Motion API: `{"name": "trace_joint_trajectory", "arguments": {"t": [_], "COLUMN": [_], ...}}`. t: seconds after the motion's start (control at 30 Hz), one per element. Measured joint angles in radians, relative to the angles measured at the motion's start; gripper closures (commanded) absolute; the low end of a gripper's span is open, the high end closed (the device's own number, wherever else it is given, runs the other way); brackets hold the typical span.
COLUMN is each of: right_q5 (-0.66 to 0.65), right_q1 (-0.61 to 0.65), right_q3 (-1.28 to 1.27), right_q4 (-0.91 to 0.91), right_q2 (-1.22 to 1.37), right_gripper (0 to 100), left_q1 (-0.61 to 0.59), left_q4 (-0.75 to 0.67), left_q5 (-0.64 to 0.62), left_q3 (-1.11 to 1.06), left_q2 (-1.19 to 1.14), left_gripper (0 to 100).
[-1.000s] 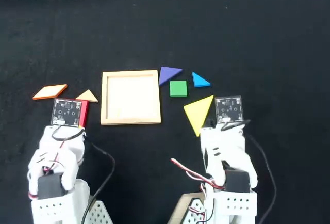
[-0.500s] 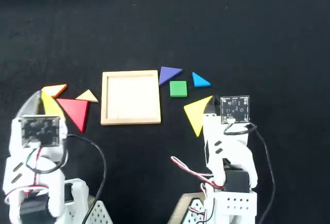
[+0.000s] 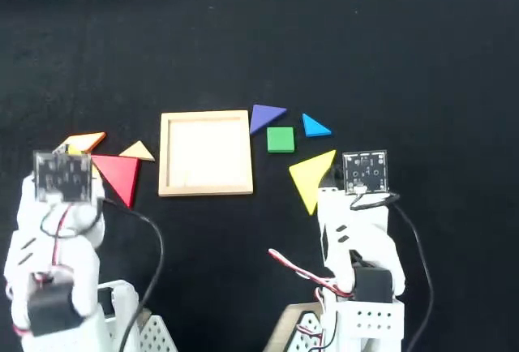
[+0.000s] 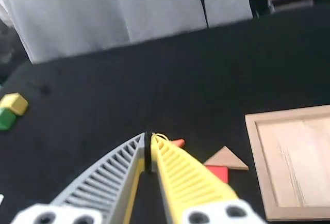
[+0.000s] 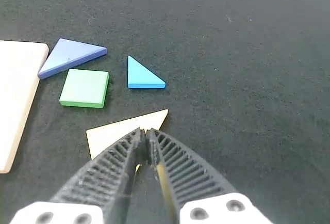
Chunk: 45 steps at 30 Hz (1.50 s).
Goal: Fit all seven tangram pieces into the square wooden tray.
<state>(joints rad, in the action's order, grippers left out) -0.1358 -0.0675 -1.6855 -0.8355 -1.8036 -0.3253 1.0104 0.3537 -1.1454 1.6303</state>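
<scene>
Your black counter (image 3: pixel 422 60) carries everything. The two arms sit at the lower edge of the high view, one on each side, probably so each can serve its own half. Your left end effector (image 4: pixel 149 149) is pressed together with nothing in it, its tips over the pieces at the left. Your right end effector (image 5: pixel 145 137) is pressed together too, empty as far as you can see, with its tips at the edge of the large yellow triangle (image 3: pixel 312 178).

The square wooden tray (image 3: pixel 204 153) lies flat at the centre between the arms. It is bare pale wood with a raised rim, and no piece is in it yet. The large red triangle (image 3: pixel 117 175) lies just left of the tray. At the tray's upper right corner sits the purple triangle (image 3: pixel 266 116), with the green square (image 3: pixel 280 139) just below it. The orange parallelogram (image 3: pixel 87 140) is at the far left, partly under the arm. Smallest are the blue triangle (image 3: pixel 315 126), right of the purple one, and the tan triangle (image 3: pixel 138 152), beside the tray's left rim.
</scene>
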Motion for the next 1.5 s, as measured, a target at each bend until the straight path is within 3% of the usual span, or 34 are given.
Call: {"name": "trace_joint_trajectory", "arguments": {"t": [0.13,0.3,0.53,0.73,1.03,1.5], "right_q5": [0.000,0.000,0.000,0.000,0.000,0.000], "right_q1": [0.000,0.000,0.000,0.000,0.000,0.000], "right_q3": [0.000,0.000,0.000,0.000,0.000,0.000], "right_q4": [-0.003,-0.003,-0.003,-0.003,-0.003,-0.003], "right_q2": [0.000,0.000,0.000,0.000,0.000,0.000], "right_gripper": [98.7,98.7,98.7,98.7,98.7,98.7], "left_q1": [0.000,-0.002,-0.009,-0.009,-0.009,-0.009], "left_q4": [0.031,0.215,0.356,0.434,0.261,0.043], "left_q5": [-0.074,-0.199,-0.390,-0.612,-0.776,-0.841], "left_q3": [0.118,0.364,0.601,0.678,0.591,0.571], "left_q2": [-0.253,-0.629,-1.105,-1.326,-1.436,-1.643], "left_gripper": [97,96,70,69,69,69]}}
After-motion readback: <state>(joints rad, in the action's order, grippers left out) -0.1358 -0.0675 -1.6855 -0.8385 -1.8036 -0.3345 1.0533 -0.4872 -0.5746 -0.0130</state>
